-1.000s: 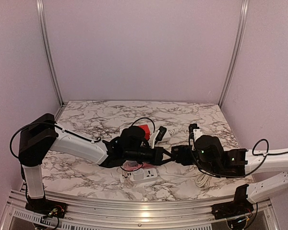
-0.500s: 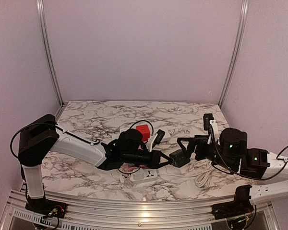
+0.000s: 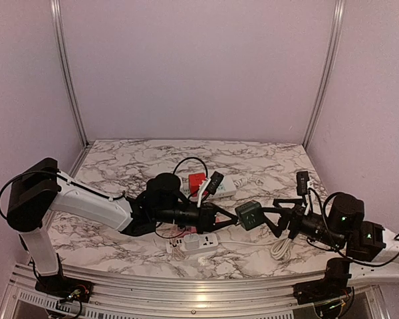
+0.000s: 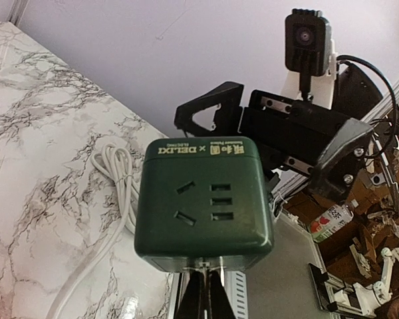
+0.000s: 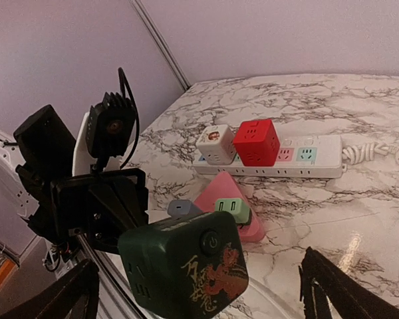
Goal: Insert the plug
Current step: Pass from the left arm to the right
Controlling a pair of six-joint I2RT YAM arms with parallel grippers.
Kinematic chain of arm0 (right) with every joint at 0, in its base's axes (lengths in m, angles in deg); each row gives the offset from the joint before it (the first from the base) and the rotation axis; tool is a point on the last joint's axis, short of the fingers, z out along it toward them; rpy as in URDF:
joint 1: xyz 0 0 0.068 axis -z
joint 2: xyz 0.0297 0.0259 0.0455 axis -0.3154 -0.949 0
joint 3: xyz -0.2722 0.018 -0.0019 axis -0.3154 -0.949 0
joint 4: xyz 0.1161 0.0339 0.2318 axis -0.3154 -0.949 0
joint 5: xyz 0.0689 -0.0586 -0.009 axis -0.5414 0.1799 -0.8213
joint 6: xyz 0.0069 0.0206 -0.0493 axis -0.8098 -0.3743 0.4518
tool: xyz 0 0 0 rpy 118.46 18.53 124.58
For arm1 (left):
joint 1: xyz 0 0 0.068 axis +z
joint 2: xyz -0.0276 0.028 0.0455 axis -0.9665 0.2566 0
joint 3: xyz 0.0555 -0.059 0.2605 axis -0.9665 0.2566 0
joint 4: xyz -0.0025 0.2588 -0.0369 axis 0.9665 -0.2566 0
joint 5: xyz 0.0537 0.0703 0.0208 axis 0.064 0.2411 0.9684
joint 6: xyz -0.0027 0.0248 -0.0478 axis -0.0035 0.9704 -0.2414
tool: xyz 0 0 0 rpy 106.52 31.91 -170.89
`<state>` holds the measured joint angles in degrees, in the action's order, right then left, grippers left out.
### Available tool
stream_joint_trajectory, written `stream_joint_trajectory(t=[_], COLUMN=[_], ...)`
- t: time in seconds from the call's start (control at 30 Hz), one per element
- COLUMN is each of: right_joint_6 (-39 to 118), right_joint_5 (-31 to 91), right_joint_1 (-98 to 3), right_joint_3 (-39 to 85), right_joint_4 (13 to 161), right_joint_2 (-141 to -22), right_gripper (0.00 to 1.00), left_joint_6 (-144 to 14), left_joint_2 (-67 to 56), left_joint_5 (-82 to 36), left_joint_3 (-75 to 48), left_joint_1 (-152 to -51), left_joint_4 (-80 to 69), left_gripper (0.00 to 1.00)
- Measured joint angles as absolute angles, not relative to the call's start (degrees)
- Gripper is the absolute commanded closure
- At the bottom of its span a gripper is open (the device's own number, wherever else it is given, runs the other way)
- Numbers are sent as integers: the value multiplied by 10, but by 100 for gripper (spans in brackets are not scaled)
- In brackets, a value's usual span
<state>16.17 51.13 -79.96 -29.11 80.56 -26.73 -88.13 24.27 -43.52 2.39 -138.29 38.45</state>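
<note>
A dark green cube plug [image 3: 249,214] with a red dragon print hangs in the air above the table's front middle. My left gripper [image 3: 230,216] is shut on the metal prongs at its base, as the left wrist view [image 4: 207,269] shows under the cube [image 4: 205,199]. My right gripper [image 3: 275,216] is open and empty, just right of the cube and apart from it. Its spread fingers [image 5: 332,289] frame the cube [image 5: 193,272] in the right wrist view. A small white power strip [image 3: 194,244] lies below the cube near the front edge.
A long white power strip [image 5: 272,161] at the back holds a red cube [image 5: 256,141] and a white cube [image 5: 215,144]. A pink pyramid-shaped socket block [image 5: 221,199] carries a mint and a grey adapter. A coiled white cord [image 3: 279,247] lies front right.
My right gripper has opened off the green cube and drawn back to the right. My left gripper keeps hold of the cube and has lifted it slightly.
</note>
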Motion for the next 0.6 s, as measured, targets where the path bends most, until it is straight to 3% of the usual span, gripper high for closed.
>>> stream_joint_trajectory(t=[0.3, 0.6], right_joint_6=[147, 145], right_joint_5=[390, 319], right_joint_1=[-799, -799], right_joint_3=[-312, -319], right_joint_4=[876, 948], right_joint_2=[-311, -339], right_gripper=[3, 23], left_joint_6=[-862, -861], left_joint_2=[223, 221], left_joint_5=[-494, -524], left_joint_3=[40, 55], left_joint_1=[-1383, -1383], left_joint_4=[431, 452], left_gripper=[100, 100])
